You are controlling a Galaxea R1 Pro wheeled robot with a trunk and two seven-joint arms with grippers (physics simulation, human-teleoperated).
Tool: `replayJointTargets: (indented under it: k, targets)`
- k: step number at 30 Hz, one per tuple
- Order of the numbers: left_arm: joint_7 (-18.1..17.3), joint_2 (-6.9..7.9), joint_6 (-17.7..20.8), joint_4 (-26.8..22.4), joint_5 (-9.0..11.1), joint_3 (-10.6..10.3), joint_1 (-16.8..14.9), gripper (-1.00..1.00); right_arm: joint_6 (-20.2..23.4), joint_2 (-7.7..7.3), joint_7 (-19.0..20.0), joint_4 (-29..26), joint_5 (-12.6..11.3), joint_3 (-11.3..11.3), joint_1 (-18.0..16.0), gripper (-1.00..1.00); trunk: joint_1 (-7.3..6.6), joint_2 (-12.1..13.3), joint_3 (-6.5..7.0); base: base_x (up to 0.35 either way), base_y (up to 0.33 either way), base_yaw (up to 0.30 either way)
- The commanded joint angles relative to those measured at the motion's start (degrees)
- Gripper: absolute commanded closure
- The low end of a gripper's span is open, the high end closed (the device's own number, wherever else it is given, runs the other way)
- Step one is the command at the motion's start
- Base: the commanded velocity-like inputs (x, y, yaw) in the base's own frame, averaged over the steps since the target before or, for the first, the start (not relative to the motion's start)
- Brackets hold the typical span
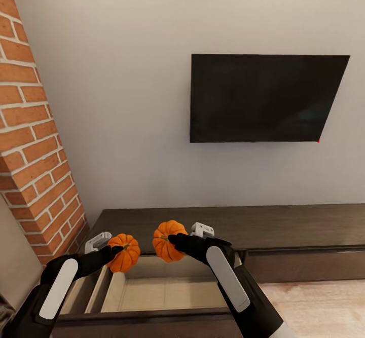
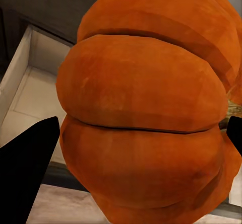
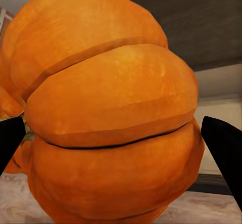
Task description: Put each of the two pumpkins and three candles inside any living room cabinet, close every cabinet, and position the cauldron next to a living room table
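Standing at the far left of the head view is a red brick column [image 1: 30,140], set against a plain pale wall [image 1: 126,100]. Next comes the left arm, whose left pincer [image 1: 117,249] is pinching the left pumpkin [image 1: 124,252], a bright-orange ribbed fruit held in the air above the pulled-out drawer [image 1: 152,292] of the cabinet [image 1: 284,226]. In the left wrist view this pumpkin [image 2: 146,113] sits between two black fingertips [image 2: 27,168], with the pale beige drawer floor [image 2: 30,93] showing past it. Just beside it, apart by a narrow gap, hangs the right pumpkin [image 1: 168,240], pinched by the right pincer [image 1: 172,240] and also above the open drawer near its back edge. The right wrist view shows the same pumpkin [image 3: 111,123] pressed between dark fingertips [image 3: 224,148], the dark-brown cabinet top [image 3: 201,27] behind it. The drawer interior is beige and holds nothing that I can make out. Further right, the long low cabinet runs on with its other fronts shut, and a black television [image 1: 266,97] hangs on the wall above it. Pale wooden floor [image 1: 324,307] shows at the lower right.
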Motion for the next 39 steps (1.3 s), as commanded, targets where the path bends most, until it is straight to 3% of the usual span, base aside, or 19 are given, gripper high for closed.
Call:
replayJointTargets:
  k: [1,17,23,26,33,37,39]
  targets:
    - [0.1,0.00,0.0,0.0,-0.1,0.0,0.0,1.00,0.0,0.00,-0.1,0.0,0.0,0.0,0.0,1.00,0.00,0.0,0.00,-0.009,-0.005,0.007]
    - [0.2,-0.07,0.0,0.0,-0.1,-0.1,0.0,1.00,0.2,-0.29,-0.5,1.2,0.0,0.0,-0.9,1.00,0.00,0.0,0.00,-0.059,-0.109,0.018]
    - [0.2,-0.14,-0.1,0.0,-0.1,-0.1,0.0,1.00,0.3,-0.47,-4.8,3.8,-0.1,0.0,-2.1,1.00,0.00,0.0,0.00,-0.001,-0.020,0.000]
    - [0.4,-0.16,-2.0,0.3,-0.2,-0.2,0.0,1.00,1.3,-0.63,-5.6,4.3,-0.1,0.0,-2.2,1.00,0.00,0.0,0.00,0.000,-0.002,0.000]
    - [0.5,-0.40,-4.1,1.7,-4.4,-2.1,0.0,1.00,3.3,-0.87,-5.9,4.5,1.1,0.1,-2.2,1.00,0.22,-0.4,-0.18,0.000,0.000,0.000]
    - [0.6,-1.98,-4.5,2.5,-5.8,-2.5,0.0,1.00,3.2,-0.76,-5.8,4.7,5.5,0.0,-2.2,1.00,1.10,-2.0,-0.90,0.000,0.000,0.000]
    - [0.8,-2.61,-6.9,3.3,-8.4,-2.6,0.0,1.00,3.2,-0.65,-5.8,6.3,7.1,-0.3,-2.2,1.00,1.54,-2.8,-1.26,0.000,0.000,0.000]
